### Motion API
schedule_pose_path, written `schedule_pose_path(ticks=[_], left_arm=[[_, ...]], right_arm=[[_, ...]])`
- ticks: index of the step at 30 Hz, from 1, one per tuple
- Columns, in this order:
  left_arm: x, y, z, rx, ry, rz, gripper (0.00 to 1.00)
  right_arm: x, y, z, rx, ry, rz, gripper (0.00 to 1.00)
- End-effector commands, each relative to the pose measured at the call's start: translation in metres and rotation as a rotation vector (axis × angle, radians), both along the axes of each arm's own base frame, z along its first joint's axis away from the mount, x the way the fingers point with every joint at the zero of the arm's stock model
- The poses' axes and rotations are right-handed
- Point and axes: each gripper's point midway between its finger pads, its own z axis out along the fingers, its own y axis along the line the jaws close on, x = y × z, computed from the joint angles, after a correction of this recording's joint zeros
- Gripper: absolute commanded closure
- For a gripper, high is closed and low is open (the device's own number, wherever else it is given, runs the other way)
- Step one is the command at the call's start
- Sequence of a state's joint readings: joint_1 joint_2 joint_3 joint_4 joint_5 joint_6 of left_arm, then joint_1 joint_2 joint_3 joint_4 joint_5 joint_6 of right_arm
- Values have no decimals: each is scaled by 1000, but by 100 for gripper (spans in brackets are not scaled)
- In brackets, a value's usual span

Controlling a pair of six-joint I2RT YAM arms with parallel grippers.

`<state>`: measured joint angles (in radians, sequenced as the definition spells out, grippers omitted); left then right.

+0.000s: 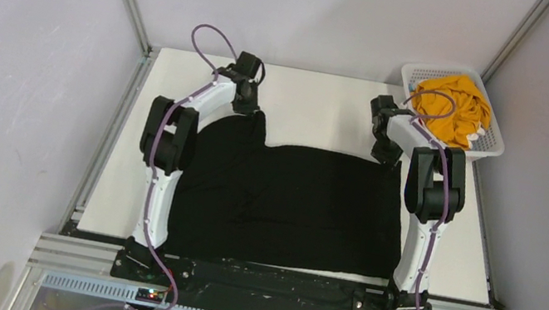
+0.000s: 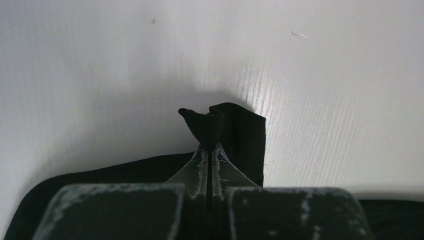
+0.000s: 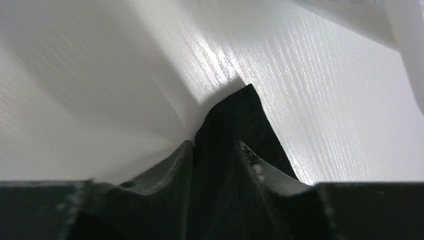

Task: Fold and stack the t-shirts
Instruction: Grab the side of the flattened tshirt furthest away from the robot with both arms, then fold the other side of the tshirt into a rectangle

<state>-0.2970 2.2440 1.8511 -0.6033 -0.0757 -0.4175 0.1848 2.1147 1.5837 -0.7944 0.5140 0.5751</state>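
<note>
The large black t-shirt (image 1: 289, 200) lies spread over the near half of the white table. My left gripper (image 1: 247, 105) is at its far left corner, and in the left wrist view the gripper (image 2: 210, 148) is shut on a bunched tip of black shirt (image 2: 241, 131). At the far right corner sits my right gripper (image 1: 384, 149). In the right wrist view that gripper (image 3: 216, 145) is closing on a thicker fold of the black shirt (image 3: 241, 114) filling the space between its fingers. The mustard-yellow t-shirt (image 1: 452, 105) is crumpled in the basket. No red cloth shows.
A white lattice basket (image 1: 495, 146) stands at the far right corner of the table (image 1: 322, 104), just behind the right arm. Grey walls enclose the table on three sides, with a metal frame rail along the near edge.
</note>
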Motion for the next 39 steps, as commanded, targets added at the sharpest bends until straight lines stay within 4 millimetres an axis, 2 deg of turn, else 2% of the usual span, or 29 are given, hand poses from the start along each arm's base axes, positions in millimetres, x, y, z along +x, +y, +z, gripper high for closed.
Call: schedule_pose_path(ticks=[1,6,7,12,15,16,17,18,20,21,22,24,25,26,27,28,29,30,31,32,33,34,35,36,37,38,39], left_arm=[[3,-9,46,-15,-106,-26,100],[3,-7,53,-9,-126,-15,100],[3,-6,55,-8,-130,-14,100],[-2,-6,66,-16,-147,-14,100],[-11,-4,68,-20,-148,-13,100],[-15,-6,75,-27,-161,-17,100],[-20,-6,71,-27,-153,-20,100],[-24,-9,78,-33,-167,-26,100],[-39,-8,70,-25,-150,-27,100],[-42,-8,81,-31,-175,-27,100],[-47,-10,81,-30,-178,-30,100],[-67,-5,73,-6,-165,-20,100],[-72,-4,85,-10,-192,-16,100],[-83,-1,76,12,-176,-9,100],[-90,-3,85,9,-202,-11,100],[-100,2,76,29,-185,0,100],[-108,0,86,23,-212,-6,100],[-119,5,77,48,-195,5,100],[-127,3,87,43,-223,2,100],[-138,10,77,70,-208,17,100],[-145,9,88,60,-237,15,100],[-155,14,81,72,-228,23,100],[-161,12,93,57,-259,18,100],[-170,17,88,69,-255,25,100],[-177,17,98,68,-287,26,100],[-185,18,94,72,-283,24,100],[-192,15,103,61,-313,12,100]], right_arm=[[12,-5,13,-12,-39,-29,65],[17,-2,15,-4,-52,-28,90],[17,-2,16,-4,-55,-29,99],[21,3,30,20,-126,-12,100],[17,11,46,41,-171,20,100],[18,14,49,48,-189,26,100],[13,18,53,56,-196,38,100],[12,20,55,62,-205,45,100],[4,23,59,63,-211,56,100],[-2,26,61,60,-211,65,100],[-5,27,62,60,-211,69,100],[-14,30,65,58,-208,78,100],[-21,31,67,53,-205,85,100],[-24,32,73,53,-218,88,100],[-31,33,70,44,-203,94,100],[-38,35,73,40,-205,102,100],[-42,35,73,37,-204,104,100],[-50,37,76,34,-208,110,100],[-54,37,77,31,-206,113,100],[-61,38,81,27,-215,117,100],[-65,37,82,23,-212,119,100],[-71,37,85,22,-221,120,100],[-76,36,86,19,-216,121,100],[-81,35,89,17,-223,120,100],[-85,34,90,16,-223,121,100],[-89,34,92,20,-230,125,100],[-91,34,93,22,-232,130,100]])
